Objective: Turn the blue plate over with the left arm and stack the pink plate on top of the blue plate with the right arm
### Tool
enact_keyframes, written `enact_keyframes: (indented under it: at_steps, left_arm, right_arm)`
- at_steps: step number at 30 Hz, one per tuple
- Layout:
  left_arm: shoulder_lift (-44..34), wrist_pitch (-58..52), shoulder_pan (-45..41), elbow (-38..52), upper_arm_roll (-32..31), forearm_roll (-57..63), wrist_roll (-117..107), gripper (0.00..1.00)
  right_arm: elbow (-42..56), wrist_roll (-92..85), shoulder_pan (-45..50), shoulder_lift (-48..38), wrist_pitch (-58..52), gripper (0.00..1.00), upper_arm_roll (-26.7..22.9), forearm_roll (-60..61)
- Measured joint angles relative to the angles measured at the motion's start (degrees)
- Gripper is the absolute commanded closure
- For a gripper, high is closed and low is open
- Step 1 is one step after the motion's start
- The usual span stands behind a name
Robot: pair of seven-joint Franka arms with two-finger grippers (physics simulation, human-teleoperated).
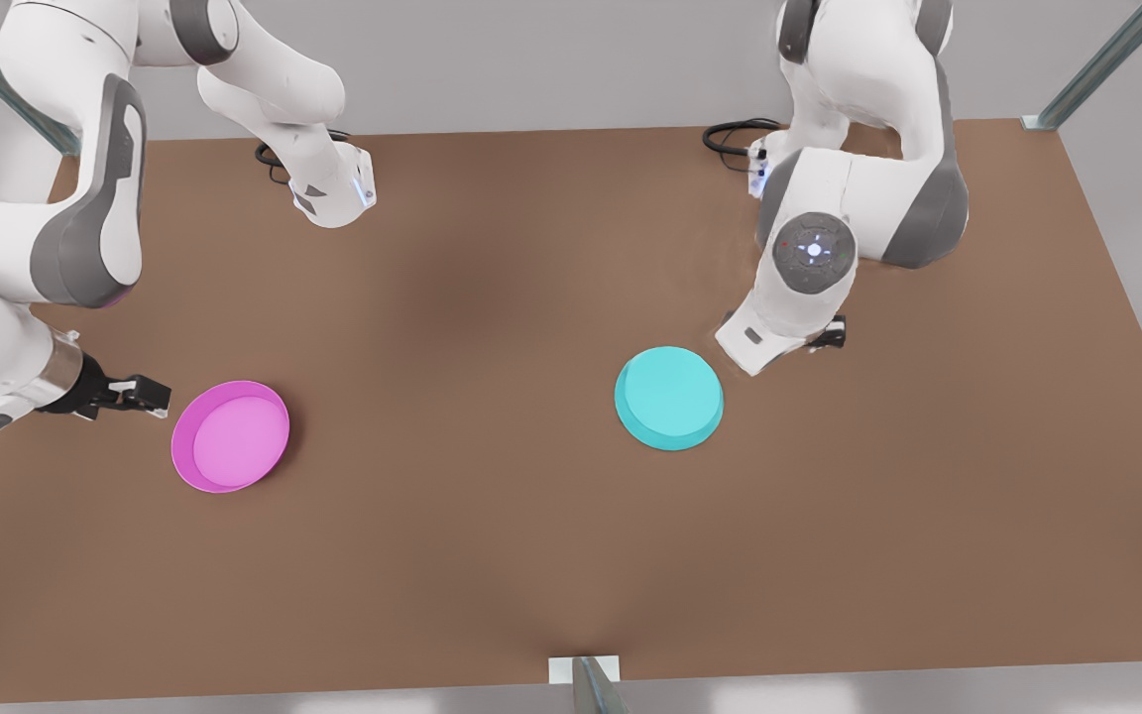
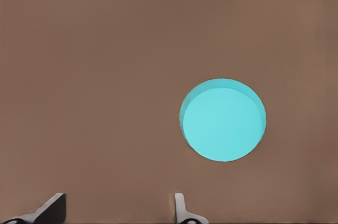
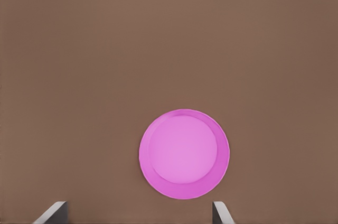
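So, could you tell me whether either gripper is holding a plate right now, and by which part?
Nothing is held. The left gripper is open beside the blue plate; the right gripper is open beside the pink plate.

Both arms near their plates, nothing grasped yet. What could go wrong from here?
1. The blue plate lies flat, bottom up, on the table; the open left claw beside it may struggle to get a finger under its low rim.
2. The right claw, open, approaches the pink plate from the side and could push it instead of gripping the rim.
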Motion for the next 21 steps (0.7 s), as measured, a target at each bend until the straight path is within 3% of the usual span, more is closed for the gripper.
enact_keyframes:
  at_steps: [2,3,10,13,14,15,21]
  left_arm:
    - [-9.2,0.8,19.2,-7.5,-16.1,-0.9,0.1,0.0]
    - [-10.7,-0.2,23.0,-8.1,-17.5,-1.2,-0.5,0.0]
    - [-8.2,-2.7,24.2,-5.1,-18.7,-2.1,-0.6,0.0]
    - [-8.3,-2.9,25.1,-5.4,-18.4,-2.0,-0.6,0.0]
    - [-8.3,-2.8,24.7,-5.4,-18.4,-1.7,-0.6,0.0]
    - [-8.3,-2.6,24.2,-5.1,-18.4,-1.4,-0.8,0.0]
    - [-7.9,-2.6,25.1,-5.0,-18.3,-0.9,-0.9,0.0]
  right_arm:
    - [-0.2,0.5,0.5,1.6,-0.1,0.0,0.5,0.4]
    - [-0.7,0.4,1.2,2.0,-0.2,0.0,0.5,0.9]
    - [-7.4,-9.3,-11.4,5.6,1.7,0.0,0.6,16.5]
    - [-12.6,-10.3,-12.1,6.2,6.6,0.0,0.9,18.4]
    - [-16.2,-10.4,-16.1,6.1,11.3,0.0,4.9,18.7]
    - [-17.7,-10.4,-24.1,7.8,15.6,0.0,13.5,18.6]
    - [-17.7,-21.3,-29.9,13.2,20.5,0.0,14.3,12.4]
